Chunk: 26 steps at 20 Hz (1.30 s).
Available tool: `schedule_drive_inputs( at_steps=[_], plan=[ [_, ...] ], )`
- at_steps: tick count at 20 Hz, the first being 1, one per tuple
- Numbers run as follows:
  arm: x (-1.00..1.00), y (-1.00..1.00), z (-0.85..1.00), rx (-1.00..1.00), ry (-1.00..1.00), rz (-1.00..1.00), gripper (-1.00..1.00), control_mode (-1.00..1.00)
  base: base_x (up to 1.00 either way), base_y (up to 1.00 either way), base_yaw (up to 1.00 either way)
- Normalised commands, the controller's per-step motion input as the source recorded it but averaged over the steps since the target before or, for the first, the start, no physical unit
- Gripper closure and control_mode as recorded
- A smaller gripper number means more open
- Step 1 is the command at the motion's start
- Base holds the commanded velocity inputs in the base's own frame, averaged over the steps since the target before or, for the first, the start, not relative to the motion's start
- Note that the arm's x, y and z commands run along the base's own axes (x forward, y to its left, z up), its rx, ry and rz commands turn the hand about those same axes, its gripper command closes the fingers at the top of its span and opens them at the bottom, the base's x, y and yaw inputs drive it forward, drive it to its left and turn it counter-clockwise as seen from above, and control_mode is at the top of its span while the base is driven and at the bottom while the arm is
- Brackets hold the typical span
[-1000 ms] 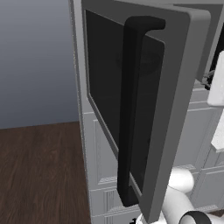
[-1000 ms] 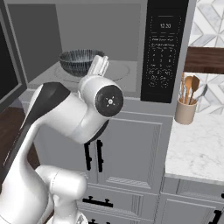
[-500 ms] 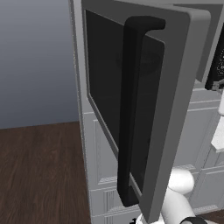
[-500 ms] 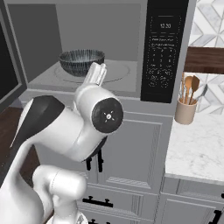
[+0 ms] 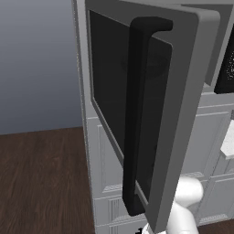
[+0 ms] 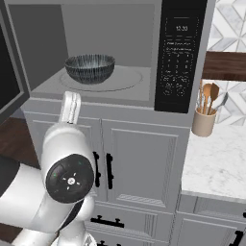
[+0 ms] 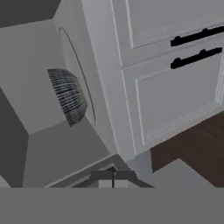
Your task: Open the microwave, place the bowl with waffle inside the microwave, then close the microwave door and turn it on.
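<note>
The microwave [image 6: 180, 57] stands open. Its grey door [image 5: 178, 114], with dark glass and a long black bar handle [image 5: 137, 114], is swung out to the left. The dark grey ribbed bowl [image 6: 90, 68] rests on the turntable inside the cavity, and its contents are hidden from here. In the rolled hand view the bowl [image 7: 68, 96] lies to the left. My gripper [image 7: 113, 178] is shut with nothing in it. My white hand [image 6: 70, 106] stands upright in front of the cabinet, just below the cavity's sill.
Panelled cabinet doors with short black handles [image 6: 108, 170] sit under the microwave. To the right are a marble counter [image 6: 216, 158] and a beige holder of wooden utensils [image 6: 204, 120]. Dark wood floor [image 5: 41, 183] lies to the left, under the open door.
The arm has dropped down and back from the cavity, so the bowl now shows fully in the right base view. Bowl and door have stayed put.
</note>
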Motion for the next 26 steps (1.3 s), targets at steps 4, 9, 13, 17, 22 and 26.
schedule_drive_inputs(
  at_steps=[4, 9, 13, 17, 22, 26],
  plan=[
    [-0.64, 0.34, -0.23, -0.20, -0.21, 0.00, 1.00, -1.00, 0.00, 0.00, 0.00],
    [-0.40, 0.12, -0.12, -0.14, -0.15, -0.09, 1.00, -1.00, 0.00, 0.00, 0.00],
    [-0.04, 0.30, -0.15, -0.18, -0.19, -0.12, 1.00, -1.00, 0.00, 0.00, 0.00],
    [-0.10, 0.34, -0.18, -0.21, -0.38, -0.12, 1.00, -1.00, 0.00, 0.00, 0.00],
    [-0.06, 0.44, -0.19, -0.21, -0.31, -0.09, 1.00, -1.00, 0.00, 0.00, 0.00],
    [-0.01, 0.62, -0.23, -0.24, -0.34, -0.09, 1.00, -1.00, 0.00, 0.00, 0.00]
  ],
)
